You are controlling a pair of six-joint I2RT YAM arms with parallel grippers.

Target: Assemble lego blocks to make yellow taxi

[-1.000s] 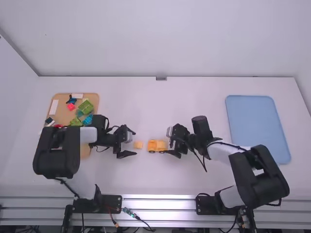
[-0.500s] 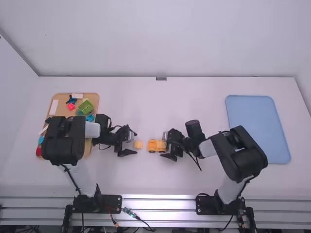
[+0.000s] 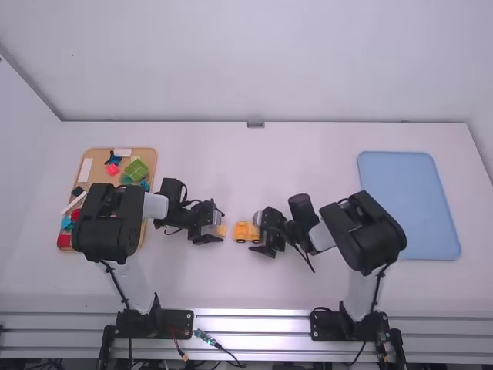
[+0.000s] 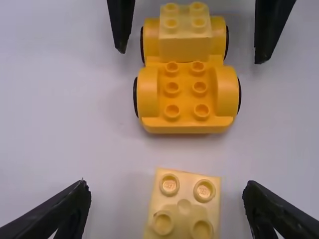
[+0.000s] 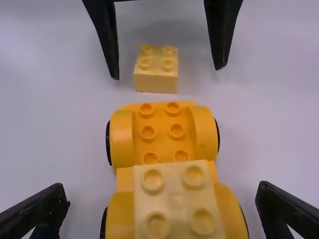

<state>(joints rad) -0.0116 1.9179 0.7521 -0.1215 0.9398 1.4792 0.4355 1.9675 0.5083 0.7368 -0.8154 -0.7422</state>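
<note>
My left gripper stands open low over the table, its fingers on either side of a loose pale yellow block. In the left wrist view that block lies between the open left gripper, with a gap on both sides. An orange-yellow wheeled base rests apart from it, studs up. Another pale yellow block is on the base's end nearer the right gripper. Around that end, the right gripper is open; in the right wrist view, the right gripper has space beside both wheels.
At the far left, partly under the left arm, a tan tray holds several coloured blocks, among them a green one. A blue tray lies on the right side of the white table.
The left gripper has shifted slightly right, around the loose block. My right gripper has travelled left to the wheeled base, its arm swinging inward. Base and loose block look nearly unmoved.
</note>
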